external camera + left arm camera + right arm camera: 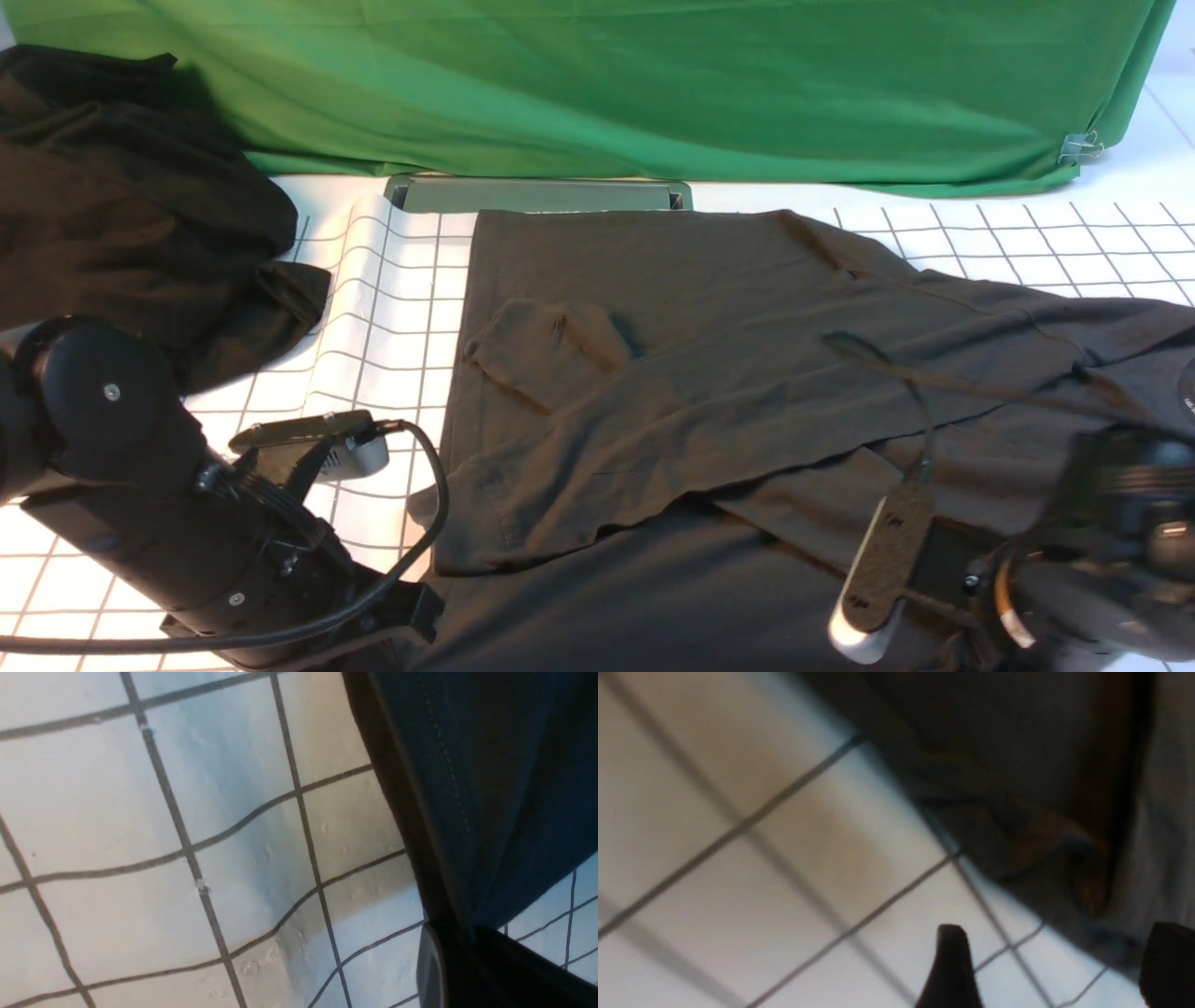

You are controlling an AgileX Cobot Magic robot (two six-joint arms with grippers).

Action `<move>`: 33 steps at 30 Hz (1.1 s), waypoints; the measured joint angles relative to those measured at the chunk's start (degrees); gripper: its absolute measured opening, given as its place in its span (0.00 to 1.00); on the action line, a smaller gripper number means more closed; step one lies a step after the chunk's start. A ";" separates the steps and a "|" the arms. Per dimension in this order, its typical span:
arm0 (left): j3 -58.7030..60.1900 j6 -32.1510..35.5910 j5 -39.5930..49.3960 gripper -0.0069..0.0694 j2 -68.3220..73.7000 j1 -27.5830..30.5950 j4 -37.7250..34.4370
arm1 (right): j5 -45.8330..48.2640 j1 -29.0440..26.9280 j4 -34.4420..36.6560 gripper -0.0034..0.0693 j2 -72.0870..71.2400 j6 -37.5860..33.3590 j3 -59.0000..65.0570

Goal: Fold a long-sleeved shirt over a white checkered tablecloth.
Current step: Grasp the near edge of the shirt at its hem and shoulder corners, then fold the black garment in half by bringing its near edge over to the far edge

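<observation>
The long-sleeved shirt (709, 355), dark charcoal-grey, lies spread over the white checkered tablecloth (392, 308), one sleeve folded across its body. My left arm (187, 523) reaches to the shirt's near left corner. In the left wrist view my left gripper (460, 935) is shut on the shirt's stitched hem (490, 788), which hangs taut above the tablecloth (140, 858). My right arm (1102, 551) is at the near right. In the right wrist view my right gripper (1059, 961) stands open over the tablecloth (738, 882), beside the shirt's edge (994, 765), with nothing between its fingers (952, 966).
A black heap of cloth (121, 205) lies at the far left, partly on the tablecloth. A green cloth (597, 84) hangs across the back, held by a clip (1078, 145) at the right. A grey-green box edge (537, 194) sits behind the shirt.
</observation>
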 joint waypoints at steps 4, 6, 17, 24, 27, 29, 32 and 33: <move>0.00 0.12 0.55 0.11 0.00 0.00 0.00 | -1.09 0.00 -3.81 0.72 4.26 2.54 0.00; 0.00 0.28 0.60 0.11 0.00 0.00 0.00 | -0.83 0.07 -4.23 0.69 5.18 2.92 -0.56; -0.07 0.39 0.73 0.11 -0.47 0.00 0.00 | -1.09 0.30 -4.61 0.22 6.47 3.60 -0.86; -1.13 0.43 2.32 0.11 -4.81 0.00 0.22 | 0.18 0.30 -3.83 0.10 4.94 3.60 -1.81; -1.13 0.43 2.40 0.11 -5.33 0.00 0.27 | 0.25 0.30 -2.90 0.11 4.57 3.60 -1.81; -1.13 0.43 2.51 0.11 -5.33 0.00 0.27 | -0.05 0.30 -1.83 0.19 4.57 3.60 -1.81; -1.13 0.43 2.51 0.11 -5.33 0.00 0.27 | -0.67 0.30 -1.15 0.29 4.77 3.60 -1.81; -1.13 0.43 2.56 0.11 -5.33 0.00 0.27 | -0.99 0.30 -1.10 0.38 4.96 3.60 -1.81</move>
